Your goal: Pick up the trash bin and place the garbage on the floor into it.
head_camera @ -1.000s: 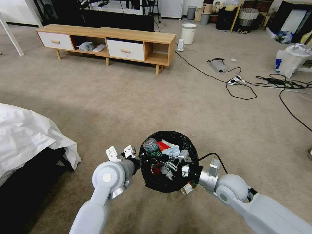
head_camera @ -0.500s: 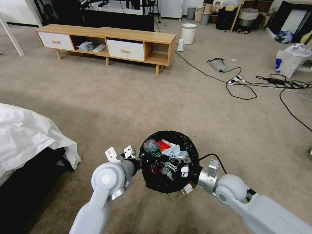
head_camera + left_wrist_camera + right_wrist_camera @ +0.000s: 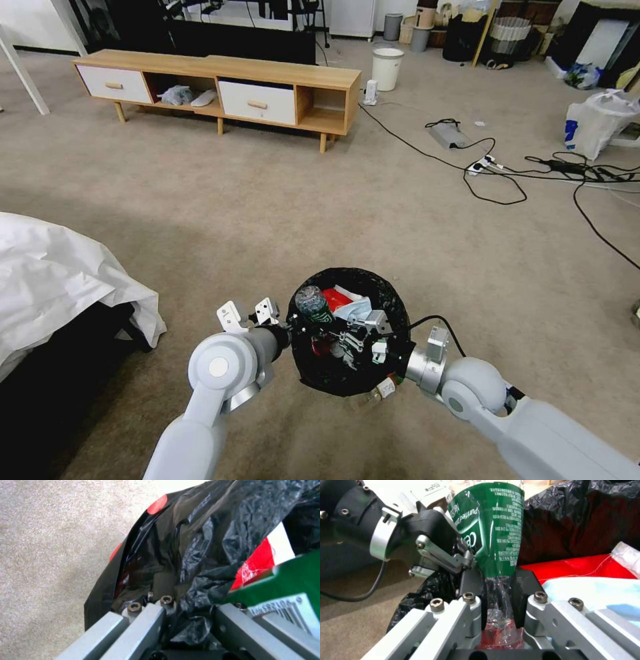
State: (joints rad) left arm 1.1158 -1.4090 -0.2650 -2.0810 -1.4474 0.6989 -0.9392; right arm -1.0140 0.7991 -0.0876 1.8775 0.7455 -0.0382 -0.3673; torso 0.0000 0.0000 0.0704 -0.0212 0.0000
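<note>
Black crinkled plastic is the whole story right now: the trash bin [image 3: 347, 333] sits low in front of the robot, held off to its left side by the left gripper [image 3: 186, 620], whose fingers are pinched shut on a fold of the liner at the rim. Over the opening, the right gripper [image 3: 498, 600] has its fingers closed on a clear bottle with a green label [image 3: 493, 530], squeezing it flat at the waist, label end pointing across the bin toward the other wrist.

Inside already, from the head view: a red wrapper [image 3: 333, 298] and a bluish tissue [image 3: 353, 309]. Another bottle with a brownish neck [image 3: 381, 390] lies at the near edge, and whether it is hanging off the rim or resting on the floor [image 3: 267, 220] below, I can't quite tell.

So the step in hand looks like the drop. To do it well, the bottle's full length should be over the mouth before the fingers part, since it is long and the bin is crowded; a tilt, label end down, would help it slide between the wrapper and the tissue. The left grip is only on thin liner, so steadiness matters, because a jolt could tear the bag or tip the load. That near-edge bottle looks like the one piece left to deal with.
</note>
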